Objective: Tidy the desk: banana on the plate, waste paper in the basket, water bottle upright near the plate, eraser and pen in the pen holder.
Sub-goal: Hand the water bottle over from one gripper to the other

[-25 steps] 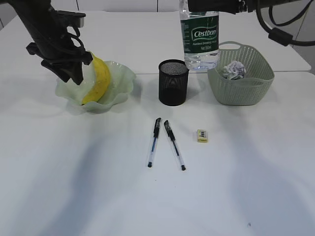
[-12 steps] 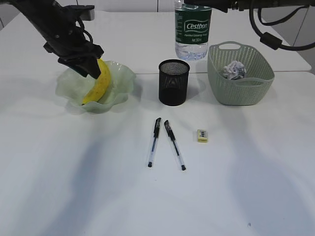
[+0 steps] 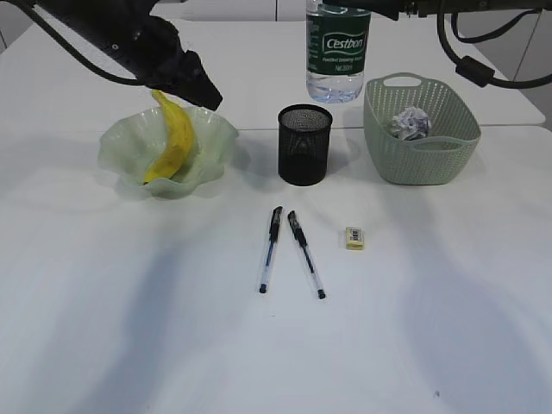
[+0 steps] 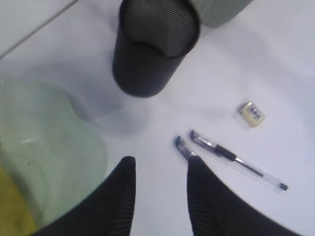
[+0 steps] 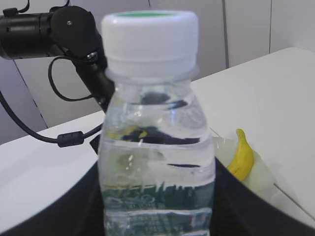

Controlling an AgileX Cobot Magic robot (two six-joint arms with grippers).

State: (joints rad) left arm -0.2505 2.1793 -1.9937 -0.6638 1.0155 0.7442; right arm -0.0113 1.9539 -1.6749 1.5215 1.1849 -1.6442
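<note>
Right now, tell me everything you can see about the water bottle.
The water bottle is small, clear plastic, with a white cap and a dark green Cestbon label. It holds water. It is upright, lifted off the desk, above and behind the gap between pen holder and basket. The right gripper clasps its body on both sides.

The white worktop (image 3: 129, 293) carried a wavy green plate (image 3: 121, 151) at the left, a black mesh pen holder (image 3: 304, 145) mid-back and a green basket (image 3: 422, 151) at the right. In front lay two pens (image 3: 270, 248) (image 3: 305, 254) and, apparently, an eraser (image 3: 354, 238).
</note>
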